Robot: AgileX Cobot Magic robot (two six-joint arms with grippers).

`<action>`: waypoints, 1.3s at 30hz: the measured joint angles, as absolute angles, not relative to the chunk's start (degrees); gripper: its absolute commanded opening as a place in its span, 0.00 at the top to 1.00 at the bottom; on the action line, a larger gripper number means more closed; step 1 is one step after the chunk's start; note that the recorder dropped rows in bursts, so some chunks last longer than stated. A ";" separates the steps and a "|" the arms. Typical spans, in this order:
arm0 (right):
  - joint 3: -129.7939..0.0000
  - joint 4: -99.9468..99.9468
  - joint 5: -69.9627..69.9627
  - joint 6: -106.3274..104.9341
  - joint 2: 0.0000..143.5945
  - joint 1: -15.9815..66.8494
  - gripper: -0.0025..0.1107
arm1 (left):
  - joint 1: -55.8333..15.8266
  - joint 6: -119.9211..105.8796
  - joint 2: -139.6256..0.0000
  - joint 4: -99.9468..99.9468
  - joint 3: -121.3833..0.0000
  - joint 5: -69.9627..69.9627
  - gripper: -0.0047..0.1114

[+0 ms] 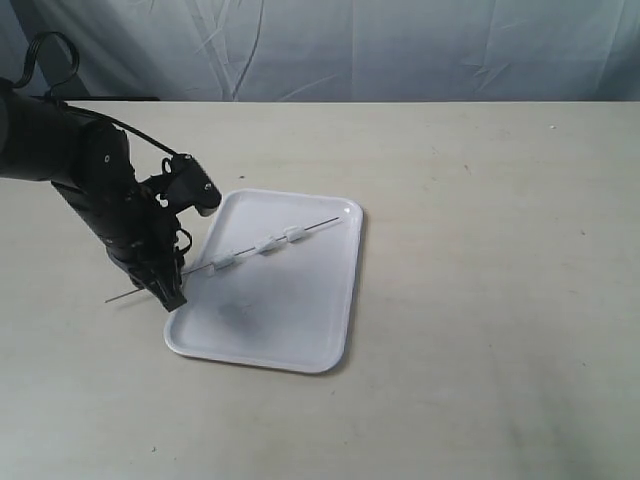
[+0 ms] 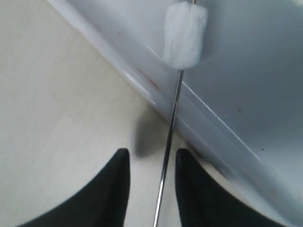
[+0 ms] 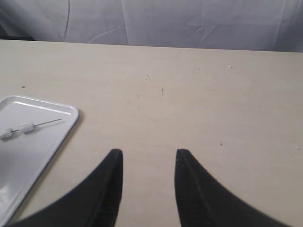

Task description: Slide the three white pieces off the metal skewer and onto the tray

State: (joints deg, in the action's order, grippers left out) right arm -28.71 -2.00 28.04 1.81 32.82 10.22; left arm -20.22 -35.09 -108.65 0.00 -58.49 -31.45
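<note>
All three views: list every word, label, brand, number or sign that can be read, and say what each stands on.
None: no view shows any readable text.
The tray, the metal skewer, the three white pieces, the table and the cloth backdrop are all plain.
The left gripper and the right gripper show bare black, with no marking.

Left fingers (image 2: 109, 198) and right fingers (image 3: 102, 198) apart
</note>
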 measured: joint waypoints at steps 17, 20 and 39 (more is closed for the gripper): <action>-28.71 -2.00 28.04 1.71 32.82 10.22 0.66 | -20.22 -35.18 -111.26 0.00 -59.47 -32.35 0.96; -28.71 -2.00 28.04 1.71 32.82 10.22 0.66 | -20.32 -35.18 -111.76 0.00 -59.69 -32.60 0.96; -28.71 -2.00 28.04 1.71 32.82 10.22 0.69 | -20.01 -28.37 -95.33 13.07 -58.81 -43.65 0.96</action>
State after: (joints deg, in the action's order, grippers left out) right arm -28.71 -2.00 28.04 1.71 32.82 10.22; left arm -20.01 -28.37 -95.33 13.07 -58.81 -43.65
